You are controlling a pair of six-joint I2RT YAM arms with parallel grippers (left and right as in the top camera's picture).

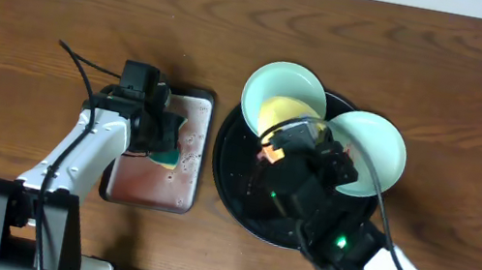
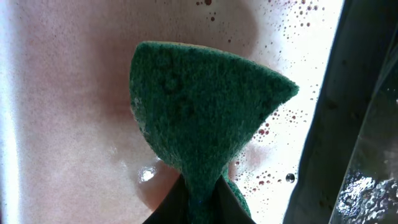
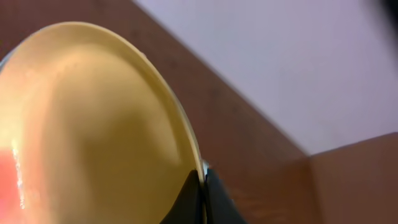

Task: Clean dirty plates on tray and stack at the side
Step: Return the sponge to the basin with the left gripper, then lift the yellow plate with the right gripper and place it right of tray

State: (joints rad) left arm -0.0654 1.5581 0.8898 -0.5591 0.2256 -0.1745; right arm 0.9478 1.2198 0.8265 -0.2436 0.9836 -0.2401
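Right claw point(image 3: 202, 194) pinches the rim of the yellow plate point(image 3: 93, 137), held tilted above the tray point(image 1: 234, 191); left claw point(image 2: 203, 196) clamps the sponge point(image 2: 199, 106) over the sponge tray point(image 1: 139, 187). Risk: so thin a rim grip (smooth plastic) may slip, dropping it onto the mint plates point(image 1: 375, 153). Tabletop point(image 1: 44, 24) beyond the tray lies open.

Mint plates point(image 1: 378, 150) and the right arm point(image 1: 329, 194) crowd the tray point(image 1: 229, 172); the bare table point(image 1: 448, 72) beyond it offers passage.
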